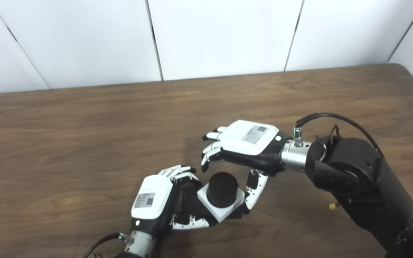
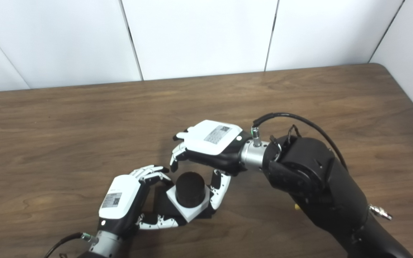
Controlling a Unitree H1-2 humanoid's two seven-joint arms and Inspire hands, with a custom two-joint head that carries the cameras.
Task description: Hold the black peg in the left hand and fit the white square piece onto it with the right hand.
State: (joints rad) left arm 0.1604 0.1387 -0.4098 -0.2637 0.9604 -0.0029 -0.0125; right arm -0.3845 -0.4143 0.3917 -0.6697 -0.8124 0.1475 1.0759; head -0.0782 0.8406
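Black peg stands up through the white square piece, near middle of the wooden table; the piece looks already seated; both look rigid, light, smooth plastic, best pinched by the piece's flat sides; left hand curls round the assembly's left side, apparently holding it; right hand hovers just far-right, palm down, fingers apart, thumb beside the piece's right edge; contact unclear.

Brown wood-grain table, white panel wall w/ dark seams behind
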